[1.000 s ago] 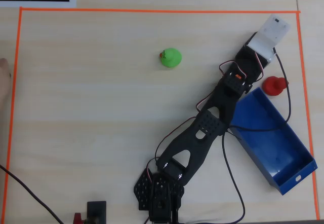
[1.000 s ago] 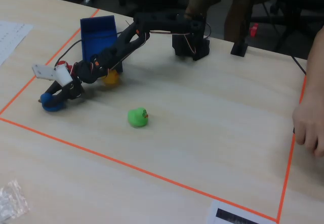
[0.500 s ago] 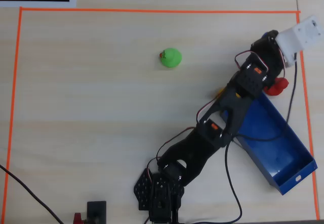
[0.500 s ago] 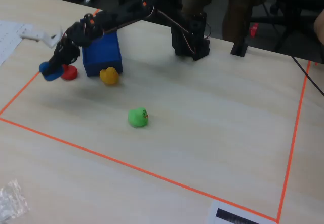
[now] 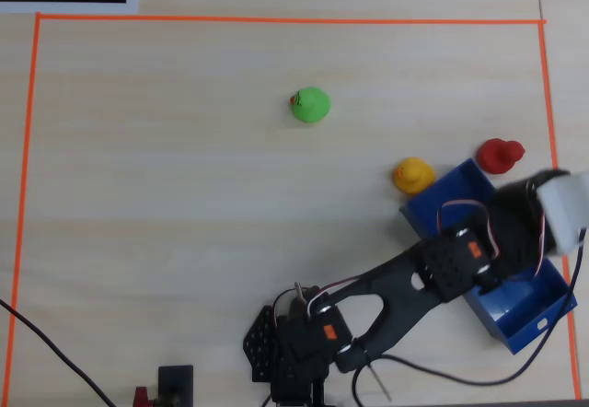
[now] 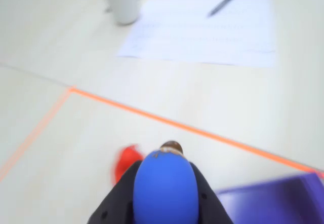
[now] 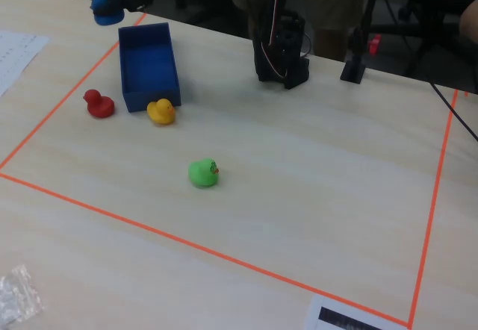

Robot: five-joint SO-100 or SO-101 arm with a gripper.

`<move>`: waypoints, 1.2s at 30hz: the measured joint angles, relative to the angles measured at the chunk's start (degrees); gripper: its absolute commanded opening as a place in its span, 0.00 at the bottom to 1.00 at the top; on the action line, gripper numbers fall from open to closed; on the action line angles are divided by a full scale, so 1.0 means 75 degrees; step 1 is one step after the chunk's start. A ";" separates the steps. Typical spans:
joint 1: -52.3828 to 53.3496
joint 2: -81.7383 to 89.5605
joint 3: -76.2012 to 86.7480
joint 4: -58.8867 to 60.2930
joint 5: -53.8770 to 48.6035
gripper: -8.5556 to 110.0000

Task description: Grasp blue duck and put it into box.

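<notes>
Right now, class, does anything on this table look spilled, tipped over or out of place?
Nothing stands out. The red duck, yellow duck and green duck sit upright; the hand holds the blue duck above the box.

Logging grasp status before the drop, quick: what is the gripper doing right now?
Gripper: closed on the blue duck, carried in the air near the box.

Table (image 5: pixel 184 241): pale wood-grain, smooth, matt sheen. Border tape (image 5: pixel 276 20): orange, matt. Box (image 7: pixel 149 65): dark-blue plastic, smooth, slight gloss. Blue duck (image 6: pixel 164 188): glossy plastic. Red duck (image 7: pixel 97 104), yellow duck (image 7: pixel 160 111), green duck (image 7: pixel 202 173): smooth, shiny. Arm (image 5: pixel 405 292): black matt plastic. Paper sheet (image 6: pixel 202 29), far in the wrist view: white, matt.
</notes>
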 measured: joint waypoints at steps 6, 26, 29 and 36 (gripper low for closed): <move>0.0656 0.0305 0.3094 -0.2684 -0.1020 0.07; 0.0492 0.0316 0.5930 -0.5543 -0.0973 0.32; 0.0270 0.0316 0.5754 -0.5836 -0.0645 0.32; -0.1336 0.1441 0.4723 -0.4582 0.0211 0.36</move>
